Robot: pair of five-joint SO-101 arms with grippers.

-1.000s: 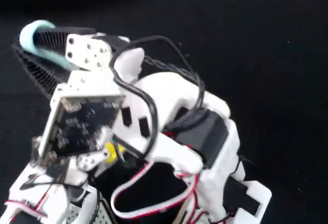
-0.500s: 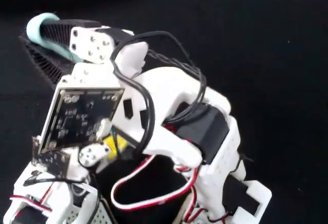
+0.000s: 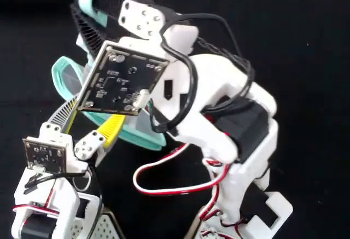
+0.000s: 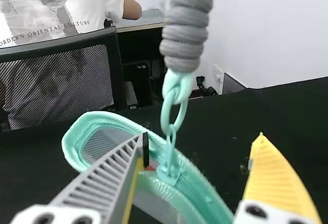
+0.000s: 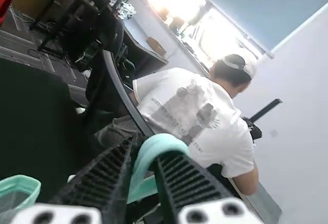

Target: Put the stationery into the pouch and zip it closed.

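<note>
Begins with a black table (image 3: 306,58) spread under both arms. Finds the right arm (image 3: 229,108) bulking over the middle of the high view and stretching toward eleven o'clock, and the slimmer left arm (image 3: 49,195) down at eight o'clock. Shows the pouch (image 3: 71,83), mesh-walled with a teal rim (image 4: 72,139), at ten o'clock, apparently raised off the cloth. Has the right gripper (image 5: 148,155) pinched hard on the zip pull's teal strap loop, black ribbed fingers (image 5: 189,183) with barely a gap, with the pouch hanging from it by the slider. Has the left gripper (image 4: 202,142), near nine o'clock, spread wide and gripping nothing: grey finger (image 4: 102,183) on or just in front of the rim, hard to say which, yellow finger (image 4: 271,183) well off it, seemingly lined up to catch the pull. Runs a grey corded tag (image 4: 187,24) and a teal ring (image 4: 174,101) up from the slider (image 4: 166,171) between those fingers. Buries most of the pouch's body under the right arm's camera board (image 3: 123,83) in the high view, so cannot tell whether the stationery is inside, nor how far the zip is run. Leaves a red speck (image 4: 149,167) beside the grey finger too small to name.
</note>
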